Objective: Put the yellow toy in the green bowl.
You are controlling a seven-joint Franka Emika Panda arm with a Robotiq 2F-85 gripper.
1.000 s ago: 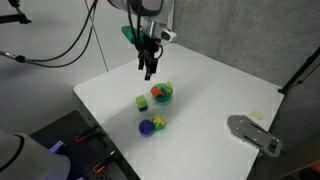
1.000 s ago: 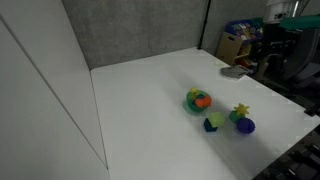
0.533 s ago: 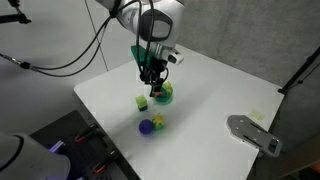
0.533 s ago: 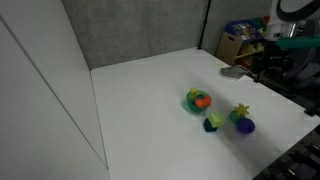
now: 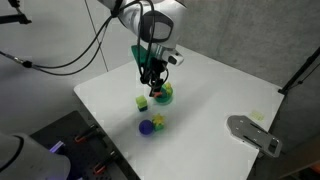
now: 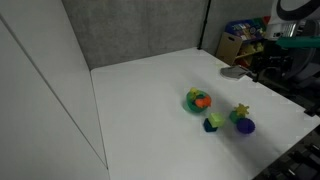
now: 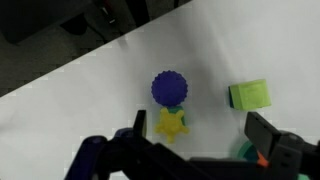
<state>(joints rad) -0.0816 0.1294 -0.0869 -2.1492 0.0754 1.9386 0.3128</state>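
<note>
Gripper (image 5: 150,80) came down within last second a little, with a slight shift sideways, and was still moving slowly. Jaws apart, empty. Yellow toy (image 5: 158,120) lay outside bowl, near it, just beside blue ball (image 5: 147,127). Yellow-green cube (image 5: 142,102) sat beside bowl. We judged approach under way, toy not yet grasped.

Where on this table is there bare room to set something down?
Free: the wide stretch from the green bowl to the table edge by the wall, and the patch between the yellow toy and the grey object. Crowded: around the bowl, yellow-green cube, blue ball.
</note>
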